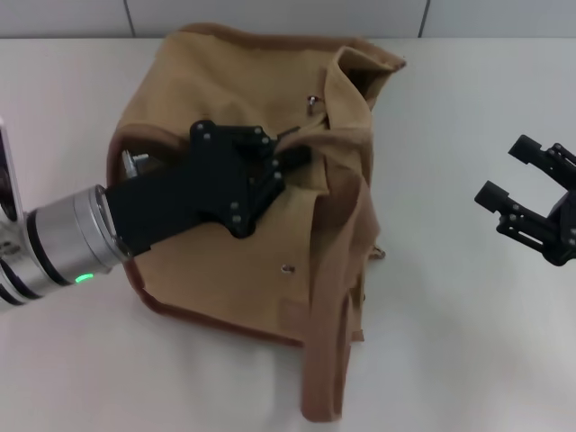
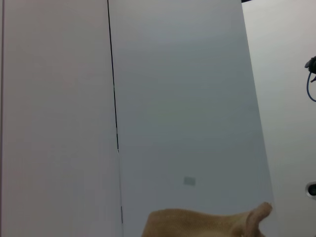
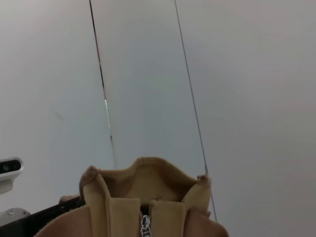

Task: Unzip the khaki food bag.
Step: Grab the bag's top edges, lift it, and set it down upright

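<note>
The khaki food bag (image 1: 270, 234) lies on the white table (image 1: 468, 342) in the middle of the head view, with one wide handle (image 1: 328, 342) trailing toward the front. My left gripper (image 1: 295, 155) rests on top of the bag, shut on a fold of its fabric by the top seam. A small silver pull (image 1: 311, 101) shows just beyond it. My right gripper (image 1: 511, 171) is open and empty over the table, well to the right of the bag. The right wrist view shows the bag's end (image 3: 143, 192) and a silver zipper pull (image 3: 145, 224).
A grey panelled wall (image 1: 270, 16) runs behind the table. A strip of the bag (image 2: 207, 224) shows at the edge of the left wrist view. The left arm's silver wrist (image 1: 63, 243) reaches in from the left edge.
</note>
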Motion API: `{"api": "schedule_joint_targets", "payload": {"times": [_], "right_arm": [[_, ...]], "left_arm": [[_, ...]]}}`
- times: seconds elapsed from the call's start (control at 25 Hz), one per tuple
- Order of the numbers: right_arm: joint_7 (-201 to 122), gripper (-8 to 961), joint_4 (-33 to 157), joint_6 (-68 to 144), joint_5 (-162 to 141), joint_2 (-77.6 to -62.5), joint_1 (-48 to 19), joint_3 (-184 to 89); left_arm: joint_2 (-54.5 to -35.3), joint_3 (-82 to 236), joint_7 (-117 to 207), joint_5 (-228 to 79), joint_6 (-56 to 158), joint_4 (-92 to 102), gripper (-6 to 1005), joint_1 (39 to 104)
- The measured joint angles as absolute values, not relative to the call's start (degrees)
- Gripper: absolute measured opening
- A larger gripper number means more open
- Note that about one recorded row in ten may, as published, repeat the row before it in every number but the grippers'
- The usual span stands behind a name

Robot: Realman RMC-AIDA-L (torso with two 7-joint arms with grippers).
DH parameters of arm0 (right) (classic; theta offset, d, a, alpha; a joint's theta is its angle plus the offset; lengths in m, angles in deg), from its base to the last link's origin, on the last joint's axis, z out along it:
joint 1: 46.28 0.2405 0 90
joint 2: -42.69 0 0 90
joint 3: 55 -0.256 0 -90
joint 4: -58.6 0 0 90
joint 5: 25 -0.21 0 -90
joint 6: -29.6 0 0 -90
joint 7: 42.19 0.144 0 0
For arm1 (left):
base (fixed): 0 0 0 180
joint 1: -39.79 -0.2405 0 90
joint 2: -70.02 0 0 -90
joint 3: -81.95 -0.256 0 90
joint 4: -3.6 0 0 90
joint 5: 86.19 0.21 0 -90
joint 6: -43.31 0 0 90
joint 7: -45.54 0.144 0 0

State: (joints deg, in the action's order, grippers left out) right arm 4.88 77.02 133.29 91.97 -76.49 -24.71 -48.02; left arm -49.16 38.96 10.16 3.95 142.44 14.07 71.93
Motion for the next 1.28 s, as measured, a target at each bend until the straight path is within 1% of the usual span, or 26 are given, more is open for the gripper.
{"api": "schedule_joint_targets", "payload": {"times": [0.36, 0.44, 0.76, 0.96, 1.28], "right_arm": [[-5.2, 816, 69.99, 131.11, 92.5, -76.68, -22.85, -45.82], [-10.64, 816, 64.87, 127.28, 92.44, -76.82, -21.33, -45.08], [-27.1, 812, 52.58, 118.28, 91.85, -77.03, -18.97, -46.92], [-37.91, 798, 46.19, 115.6, 91.74, -77.15, -19.17, -52.26], [-40.62, 777, 43.85, 114.66, 91.71, -77.19, -19.96, -56.26]], "left_arm": [[-49.15, 38.88, 11.01, 3.94, 143.18, 12.5, 78, 71.63], [-49.15, 38.99, 11.25, 3.95, 143.41, 12.01, 79, 71.55], [-49.15, 39.05, 12.48, 3.98, 143.48, 10.51, 83, 71.59], [-49.15, 38.85, 12.5, 3.99, 143.43, 10.34, 86, 71.55], [-49.16, 38.8, 12.79, 4.0, 142.96, 9.92, 90, 71.69]]}}
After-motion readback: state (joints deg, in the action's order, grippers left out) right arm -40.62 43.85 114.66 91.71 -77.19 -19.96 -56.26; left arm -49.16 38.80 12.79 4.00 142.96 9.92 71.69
